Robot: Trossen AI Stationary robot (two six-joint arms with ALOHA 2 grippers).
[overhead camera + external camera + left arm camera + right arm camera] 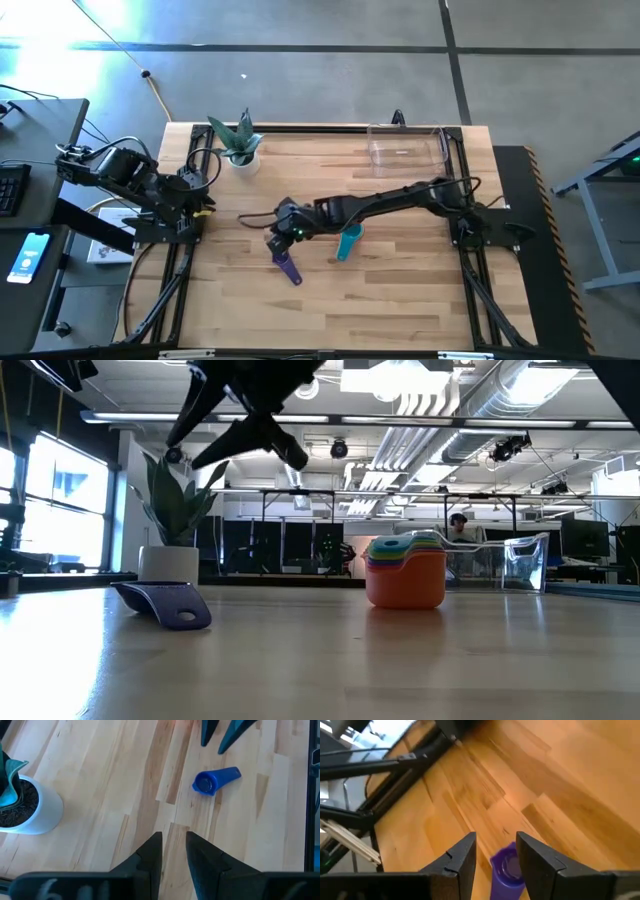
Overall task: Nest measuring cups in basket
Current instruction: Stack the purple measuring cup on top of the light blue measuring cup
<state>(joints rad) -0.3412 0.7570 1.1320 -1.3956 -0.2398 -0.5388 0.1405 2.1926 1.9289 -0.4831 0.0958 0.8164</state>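
Note:
A small purple measuring cup [289,266] lies alone on the table, its handle toward the near edge; it also shows in the low view [165,605] and between my right fingers in the right wrist view [507,869]. My right gripper [495,840] hangs open just above it [281,236], clear of the table [250,430]. Right of it stands a nested stack of cups [405,572], orange outermost, teal on top [348,242]. The clear basket [405,150] sits at the far right. My left gripper [173,837] waits at the table's left edge, slightly open.
A white plant pot [240,152] with a green plant stands at the far left of the table. My right arm [400,200] stretches across the table's middle from its base on the right. Bare wood lies along the near edge [330,320].

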